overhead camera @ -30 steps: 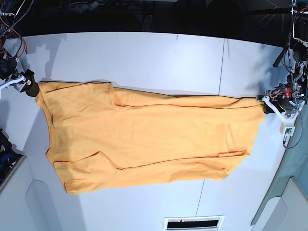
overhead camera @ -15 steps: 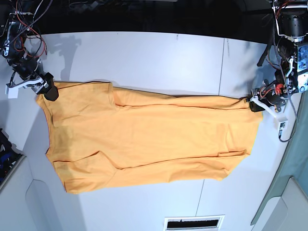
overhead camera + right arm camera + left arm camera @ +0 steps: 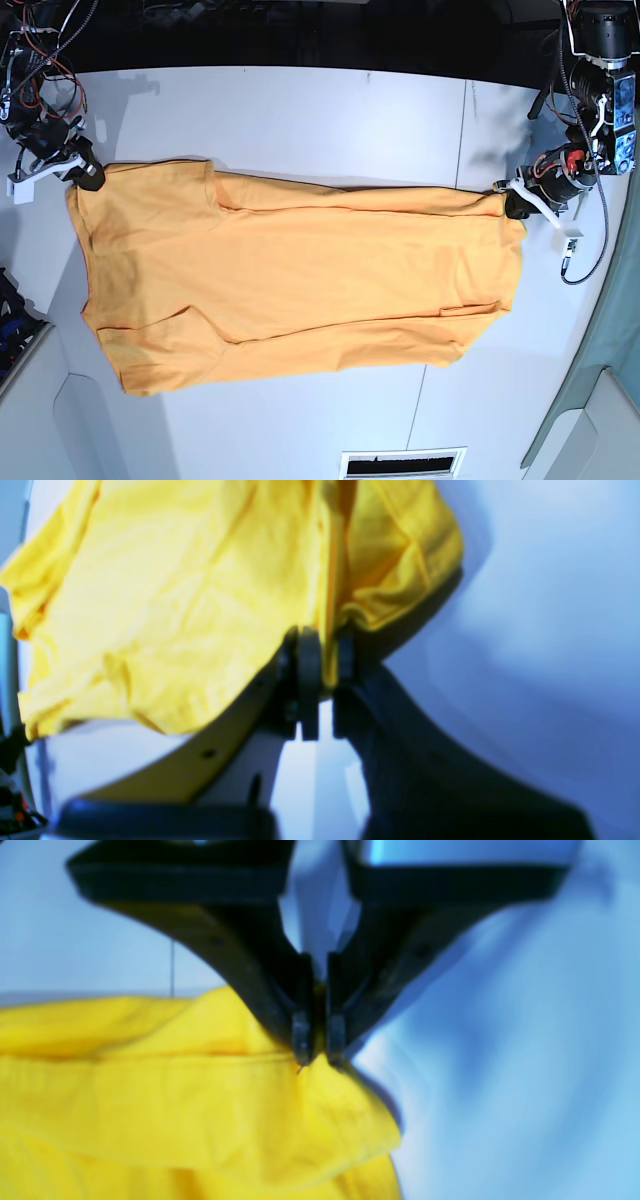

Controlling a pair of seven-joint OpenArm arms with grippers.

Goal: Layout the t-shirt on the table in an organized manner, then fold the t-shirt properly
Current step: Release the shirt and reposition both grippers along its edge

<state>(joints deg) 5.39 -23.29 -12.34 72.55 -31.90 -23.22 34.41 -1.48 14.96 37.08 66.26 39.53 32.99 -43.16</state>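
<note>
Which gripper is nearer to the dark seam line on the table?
Left. The left gripper grips the t-shirt corner just right of the seam line; the right gripper holds the far opposite corner.

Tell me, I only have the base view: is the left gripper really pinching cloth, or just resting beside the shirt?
Observer: In the left wrist view the left gripper is closed on a raised corner of the t-shirt, with cloth between the fingers.
Operator: And the right one?
Observer: The right wrist view shows the right gripper clamped on a yellow fold, a strip of cloth running between its fingers.
Operator: Is that corner flat on the table?
Observer: No. In the right wrist view the pinched cloth hangs above the table and casts a shadow beneath.
</note>
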